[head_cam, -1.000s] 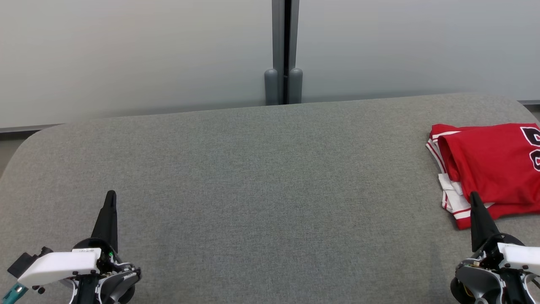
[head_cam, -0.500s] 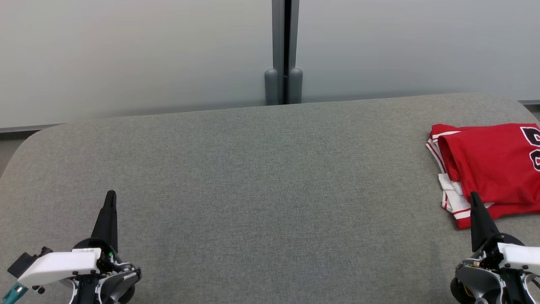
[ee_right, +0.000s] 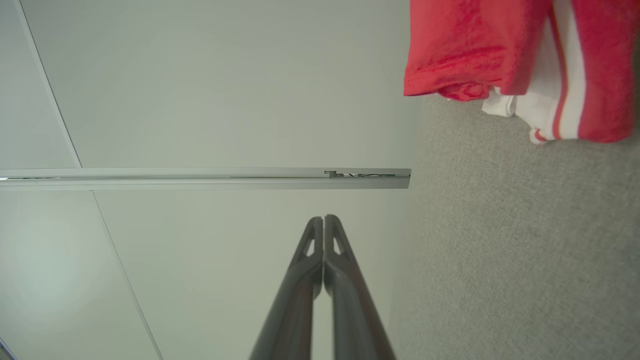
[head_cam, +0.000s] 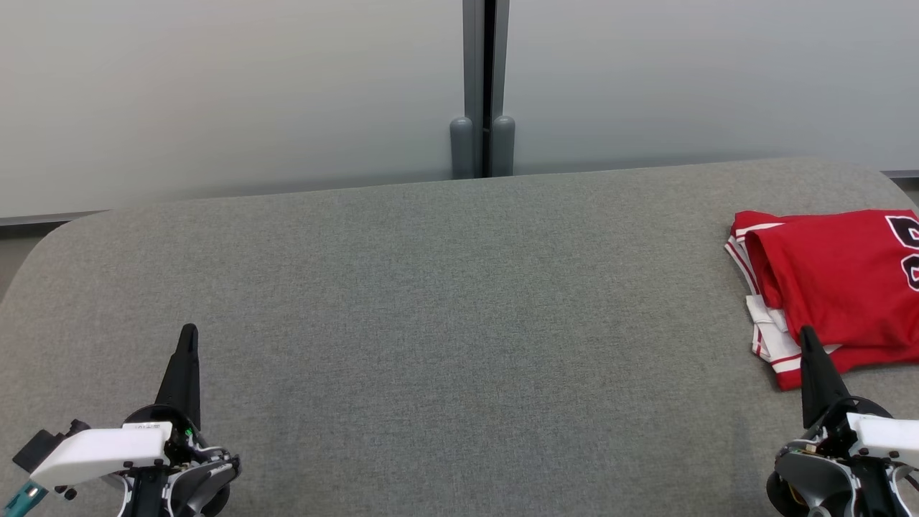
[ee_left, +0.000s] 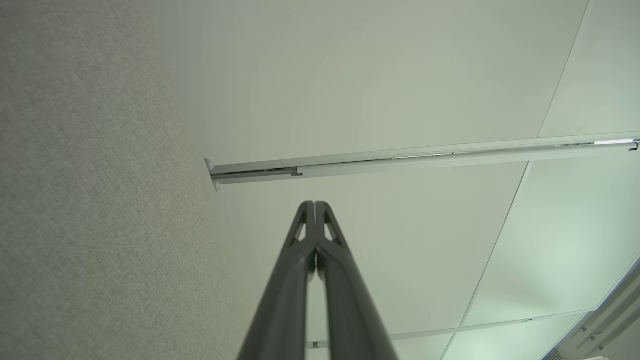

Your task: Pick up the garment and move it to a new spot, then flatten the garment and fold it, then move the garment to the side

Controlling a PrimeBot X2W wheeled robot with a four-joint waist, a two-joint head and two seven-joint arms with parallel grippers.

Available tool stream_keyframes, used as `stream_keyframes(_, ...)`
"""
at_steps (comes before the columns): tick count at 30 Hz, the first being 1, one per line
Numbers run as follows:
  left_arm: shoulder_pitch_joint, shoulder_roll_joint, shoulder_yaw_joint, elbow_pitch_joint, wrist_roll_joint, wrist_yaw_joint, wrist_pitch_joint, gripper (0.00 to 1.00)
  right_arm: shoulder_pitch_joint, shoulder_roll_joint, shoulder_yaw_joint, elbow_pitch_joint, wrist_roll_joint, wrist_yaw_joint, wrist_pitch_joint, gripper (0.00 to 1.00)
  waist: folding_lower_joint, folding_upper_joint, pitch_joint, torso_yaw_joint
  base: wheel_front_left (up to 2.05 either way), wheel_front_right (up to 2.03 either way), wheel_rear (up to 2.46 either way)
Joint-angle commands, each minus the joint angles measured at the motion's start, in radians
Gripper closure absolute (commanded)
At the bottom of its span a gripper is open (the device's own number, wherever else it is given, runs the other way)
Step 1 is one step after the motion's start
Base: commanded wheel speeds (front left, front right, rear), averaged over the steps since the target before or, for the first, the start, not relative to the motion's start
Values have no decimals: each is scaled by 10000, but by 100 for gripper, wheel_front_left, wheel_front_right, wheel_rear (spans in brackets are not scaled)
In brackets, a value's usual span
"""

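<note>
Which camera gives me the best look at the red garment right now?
The head view: the red garment lies folded at the right end of the grey table, mostly visible, though the frame edge cuts its right side. The right wrist view catches one end of it: red cloth and white striped trim.

Black numerals (head_cam: 906,233) on the red garment (head_cam: 840,287) run past the head view's edge, unreadable.

Closed right gripper (ee_right: 324,220), folded garment (ee_right: 470,45) beyond
</note>
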Motion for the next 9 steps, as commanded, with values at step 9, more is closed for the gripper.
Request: stream_keyframes(9,-97,21,21,5,-13,-44,23,100,-106,-1,-13,16,-73,4,49,100,0,0,0,0,0,0,0)
